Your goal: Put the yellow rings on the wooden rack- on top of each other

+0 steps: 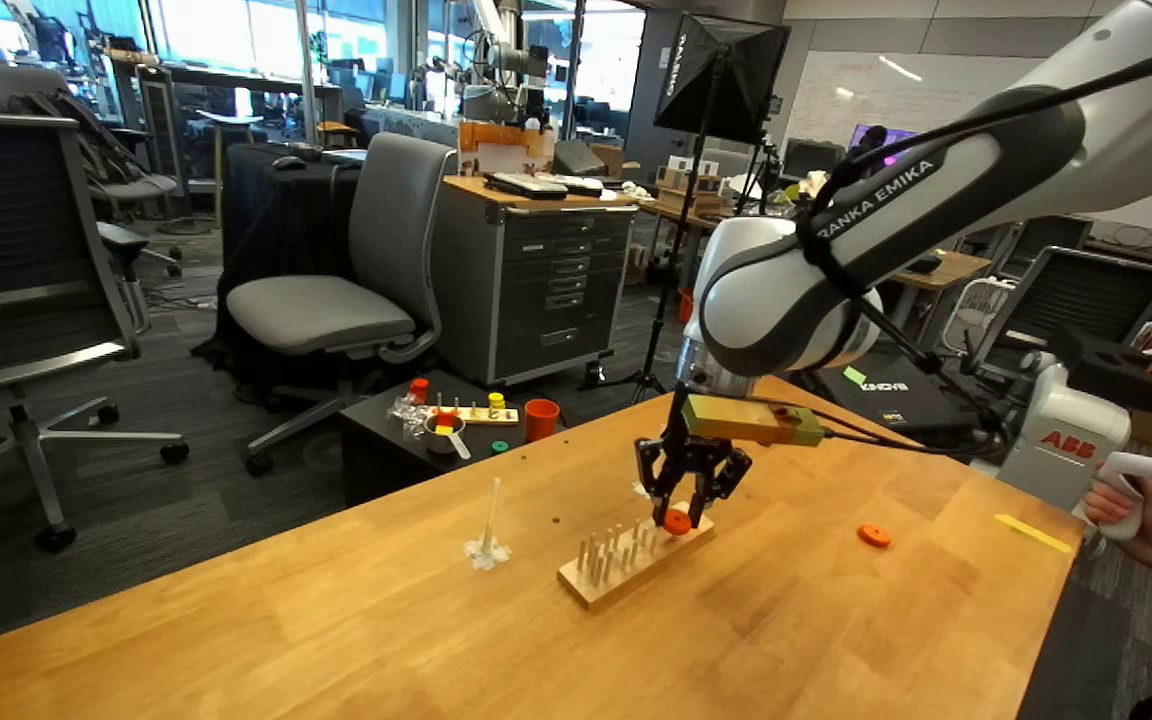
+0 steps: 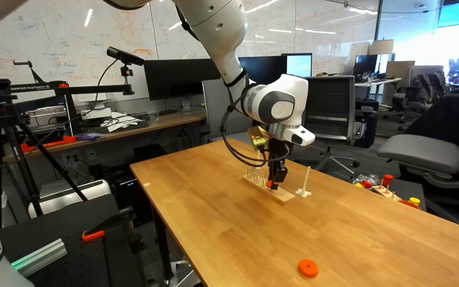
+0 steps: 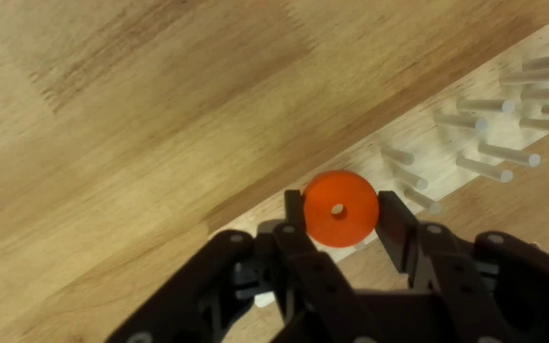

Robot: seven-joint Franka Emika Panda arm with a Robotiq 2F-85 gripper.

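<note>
My gripper [image 1: 678, 520] points down over one end of the wooden rack [image 1: 651, 562], a flat light base with several thin upright pegs. Its fingers are closed on the sides of an orange-red ring [image 3: 324, 224], also visible in both exterior views [image 1: 677, 524] [image 2: 269, 184]. In the wrist view the ring lies flat over the rack [image 3: 439, 147], beside its shorter pegs. A pale spot shows through its hole; I cannot tell whether it is a peg or the base, nor whether the ring touches the rack. A second orange-red ring [image 1: 874, 535] lies flat on the table, also in an exterior view [image 2: 305, 272].
A lone thin post [image 1: 491, 515] stands on the table near the rack, also in an exterior view [image 2: 306, 180]. A yellow strip [image 1: 1033, 533] lies near the table's edge. A low black side table [image 1: 386, 485] holds cups and small toys. A person's hand [image 1: 1121, 510] is at the right.
</note>
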